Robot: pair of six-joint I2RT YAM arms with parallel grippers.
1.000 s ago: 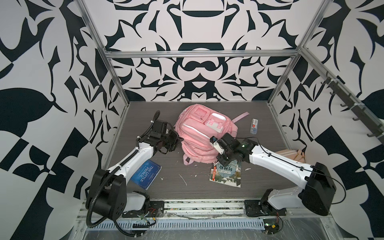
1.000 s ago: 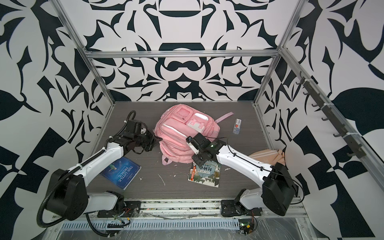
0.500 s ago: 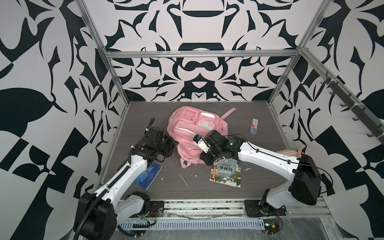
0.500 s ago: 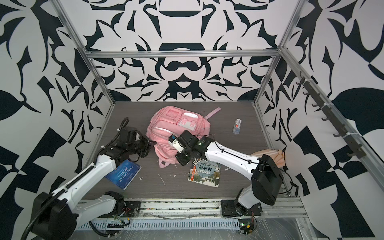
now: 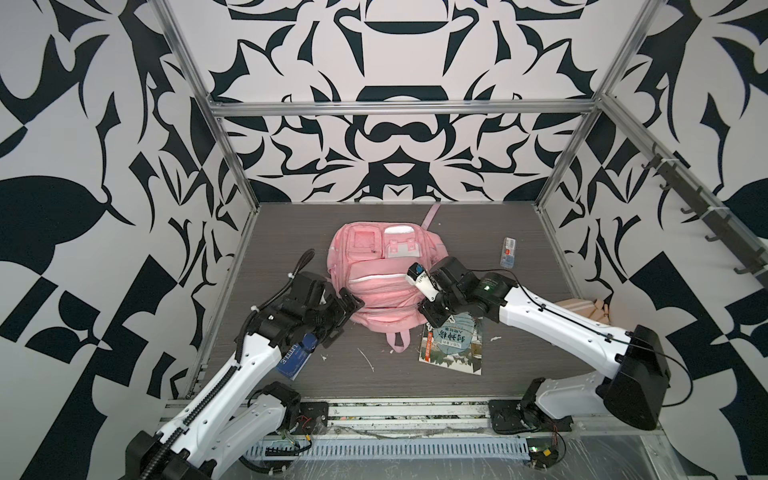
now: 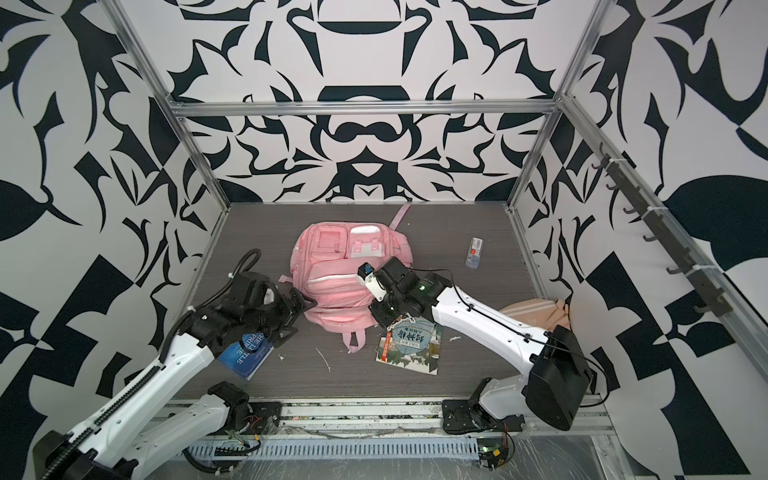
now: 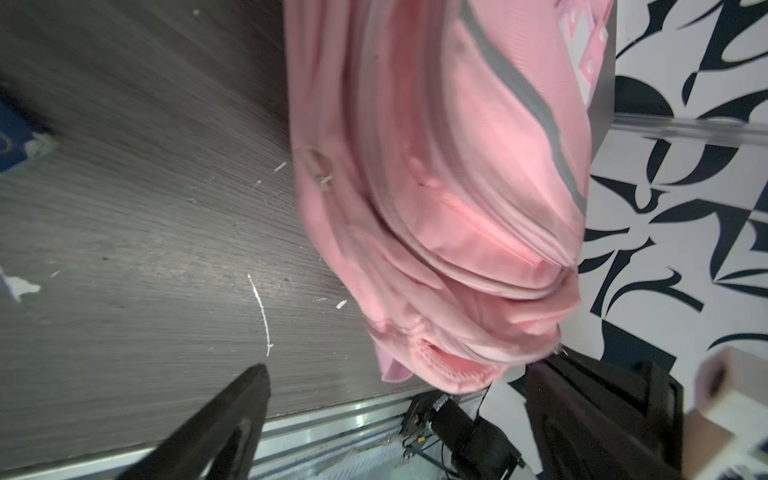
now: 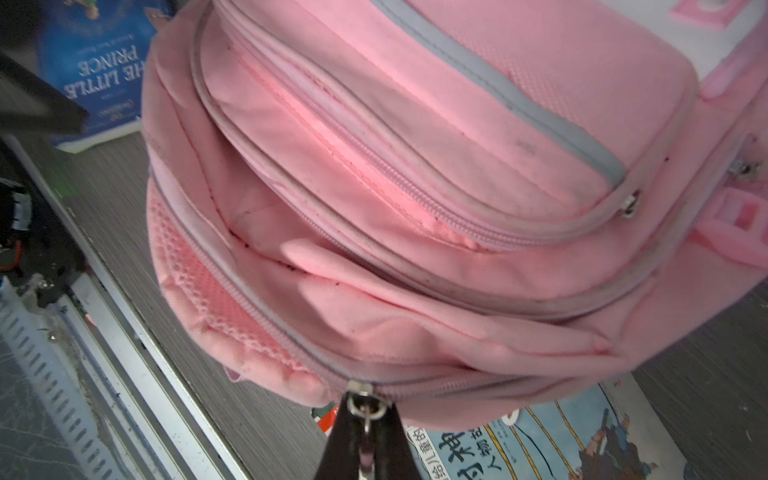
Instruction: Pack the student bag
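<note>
While the right gripper (image 8: 365, 424) is clenched only on the small metal zip pull (image 8: 366, 409) at the near edge of the student bag (image 5: 382, 286), the left gripper (image 5: 343, 316) stands wide open just beside the bag's left side and holds nothing. So I think the main danger is that a pull on the zip drags the whole soft bag over the table (image 5: 415, 386) instead of opening it, because nothing anchors the fabric. The bag lies flat on this table between both grippers, pockets up. The thin pull could also slip out of the pinched fingers, and the picture book (image 5: 452, 345), lying against the bag's near right corner and perhaps partly under it, may be swept along
</note>
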